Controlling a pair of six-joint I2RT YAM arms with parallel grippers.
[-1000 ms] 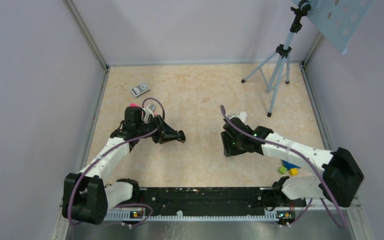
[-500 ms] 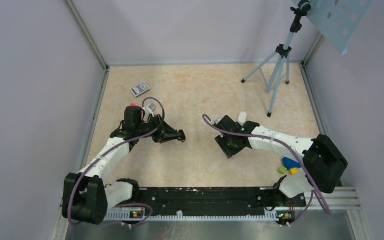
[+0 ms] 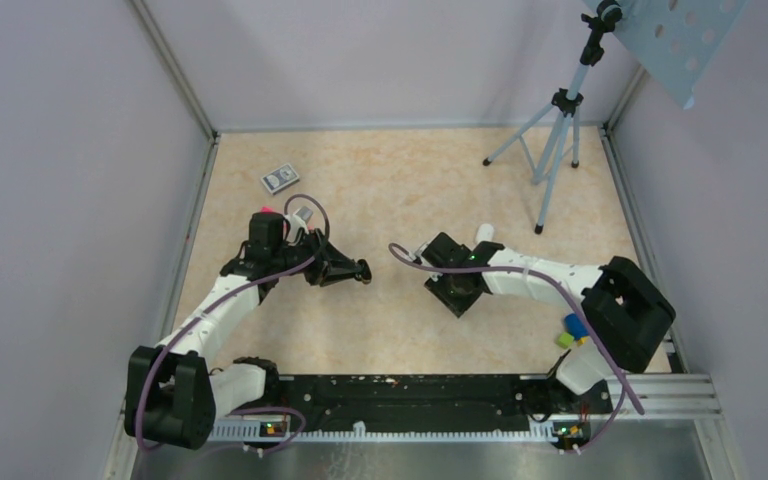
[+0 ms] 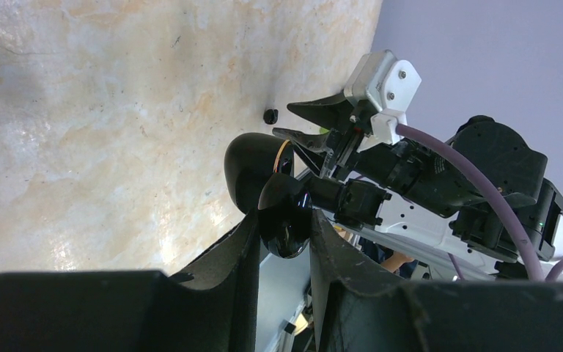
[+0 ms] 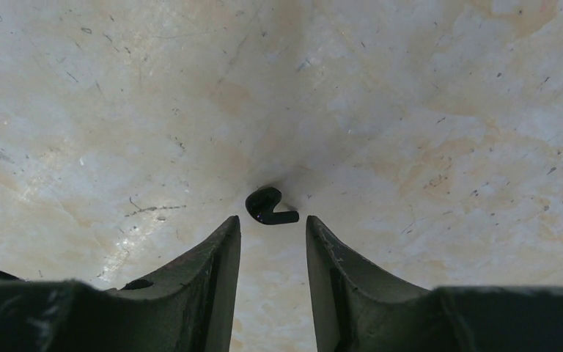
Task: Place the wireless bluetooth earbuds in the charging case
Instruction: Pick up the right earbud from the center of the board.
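My left gripper (image 4: pixel 284 220) is shut on a small glossy black charging case (image 4: pixel 286 233) and holds it off the table. The case's rounded lid (image 4: pixel 253 165) stands open, with a gold rim. One tiny black earbud (image 5: pixel 267 206) lies on the marbled table, just past the tips of my right gripper (image 5: pixel 273 220). The right jaws are open and touch nothing. The left wrist view shows the same earbud (image 4: pixel 270 116) under the right gripper (image 4: pixel 286 121). From above, the left gripper (image 3: pixel 360 270) and the right gripper (image 3: pixel 455 290) face each other mid-table. I see no second earbud.
A camera tripod (image 3: pixel 555 130) stands at the back right. A small printed box (image 3: pixel 280 178) lies at the back left. Coloured blocks (image 3: pixel 572 332) sit by the right arm's elbow, and a small white object (image 3: pixel 485 233) behind its wrist. Walls enclose three sides.
The right arm has turned its gripper and lowered over the earbud, and its jaws have narrowed a little. The left arm and the case have stayed still.
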